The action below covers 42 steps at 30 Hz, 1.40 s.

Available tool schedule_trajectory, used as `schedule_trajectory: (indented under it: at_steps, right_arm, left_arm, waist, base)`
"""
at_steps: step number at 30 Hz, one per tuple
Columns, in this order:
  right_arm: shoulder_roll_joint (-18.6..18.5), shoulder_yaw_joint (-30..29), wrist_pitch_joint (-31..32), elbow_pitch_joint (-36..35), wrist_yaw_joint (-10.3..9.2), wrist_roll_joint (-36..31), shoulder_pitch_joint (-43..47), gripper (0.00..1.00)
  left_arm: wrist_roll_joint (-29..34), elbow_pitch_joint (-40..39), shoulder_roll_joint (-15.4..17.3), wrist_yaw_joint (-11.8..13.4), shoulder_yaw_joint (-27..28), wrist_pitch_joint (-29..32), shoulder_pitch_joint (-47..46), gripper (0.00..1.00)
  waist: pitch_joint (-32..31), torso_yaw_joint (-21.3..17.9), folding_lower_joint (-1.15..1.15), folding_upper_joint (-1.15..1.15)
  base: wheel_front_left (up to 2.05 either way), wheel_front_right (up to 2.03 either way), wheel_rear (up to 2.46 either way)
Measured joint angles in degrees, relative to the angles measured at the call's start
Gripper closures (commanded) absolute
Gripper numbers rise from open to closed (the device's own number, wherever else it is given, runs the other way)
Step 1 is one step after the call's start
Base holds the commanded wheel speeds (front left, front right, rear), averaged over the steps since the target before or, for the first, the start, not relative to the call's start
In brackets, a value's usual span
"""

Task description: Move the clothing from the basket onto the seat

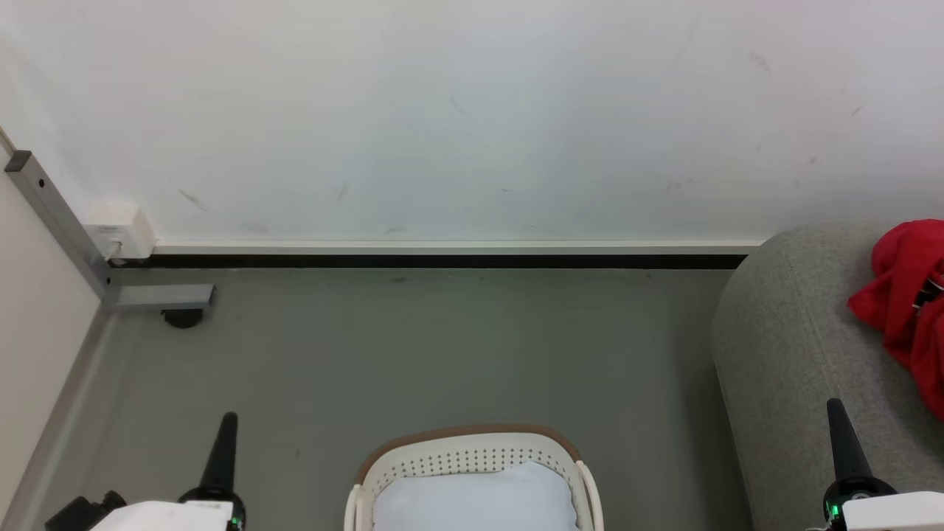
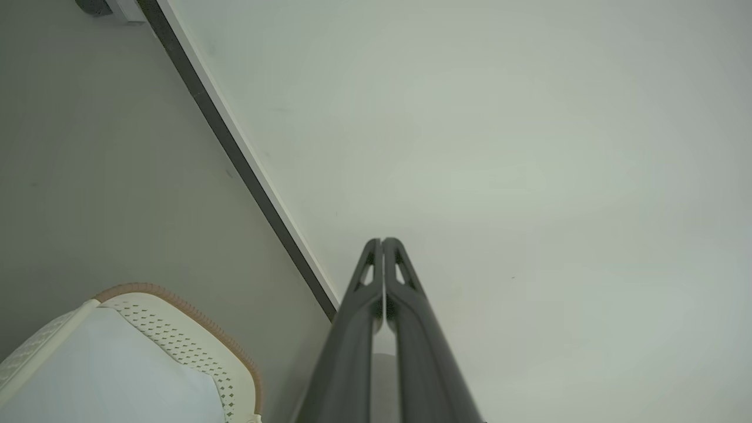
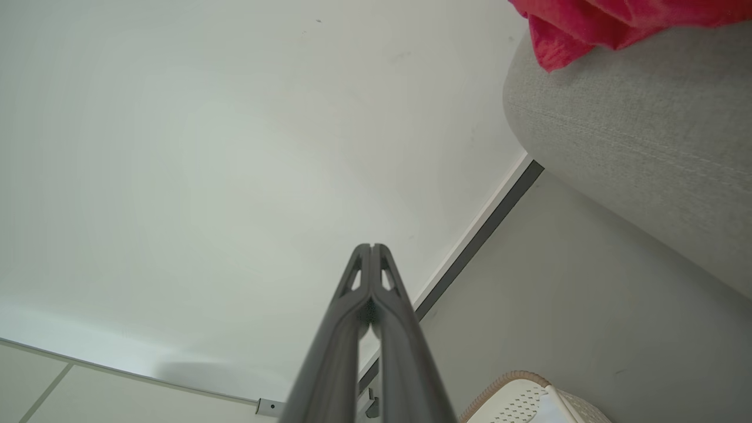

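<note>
Clothing (image 1: pixel 903 295) on seat (image 1: pixel 782 354), basket (image 1: pixel 472 461) bottom covered by white cloth; job looks done, so your left gripper (image 1: pixel 227 428) and right gripper (image 1: pixel 837 417) sit pinched closed, empty

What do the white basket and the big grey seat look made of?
The oval white basket looks like moulded matt plastic: stiff perforated wall, brown woven-look rim. The large grey seat seems upholstered in coarse woven fabric: visible weave, stitched seam.
</note>
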Motion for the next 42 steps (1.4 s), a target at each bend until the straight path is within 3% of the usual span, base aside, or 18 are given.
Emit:
schedule_trajectory:
  at_steps: [42]
  right_arm:
    - [0.0,-2.5,5.2,0.3,0.00,17.8,-1.3,1.00]
  left_arm:
    - [-18.8,-1.0,-0.2,0.0,0.7,5.1,-1.0,1.00]
  waist:
    - [0.1,0.9,0.00,0.00]
  base:
    - [0.00,0.00,0.00]
